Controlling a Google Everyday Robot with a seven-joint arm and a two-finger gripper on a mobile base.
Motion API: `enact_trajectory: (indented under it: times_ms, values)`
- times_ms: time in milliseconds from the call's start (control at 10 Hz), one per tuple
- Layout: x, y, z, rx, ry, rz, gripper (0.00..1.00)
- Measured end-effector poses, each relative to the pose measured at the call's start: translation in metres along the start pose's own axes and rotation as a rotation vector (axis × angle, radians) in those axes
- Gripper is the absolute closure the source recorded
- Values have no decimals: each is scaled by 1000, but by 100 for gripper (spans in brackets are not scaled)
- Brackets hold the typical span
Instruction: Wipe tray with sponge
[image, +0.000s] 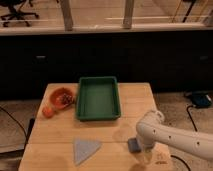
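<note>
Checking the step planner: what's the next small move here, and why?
Probably take hold of the sponge with the hand: the hand hangs low at the front edge of the table, right beside the sponge, which lies on the wood, not yet lifted, apart from the green tray.

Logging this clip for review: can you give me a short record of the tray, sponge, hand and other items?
tray: green, mid-table, towards the back
sponge: on table, front right of tray, outside it
hand: low at the table's front right, just right of sponge; contact unclear
cloth: flat, front left
bowl: orange, left of tray
wiping: not yet begun
</note>
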Motion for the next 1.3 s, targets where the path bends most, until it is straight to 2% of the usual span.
enact_trajectory:
  times_ms: [100, 300, 400, 600, 800, 1000, 1200, 1300]
  values:
    - [0, 0, 0, -1, -2, 5, 42]
    - [1, 0, 0, -5, -6, 10, 38]
    - [2, 1, 0, -7, -8, 11, 40]
    - [4, 1, -5, -7, -10, 12, 52]
    - [6, -2, -24, 0, -18, 15, 75]
    - [6, -1, -24, -3, -21, 20, 94]
    - [6, -4, -25, 6, -28, 14, 100]
    - [6, -7, -36, 16, -36, 9, 100]
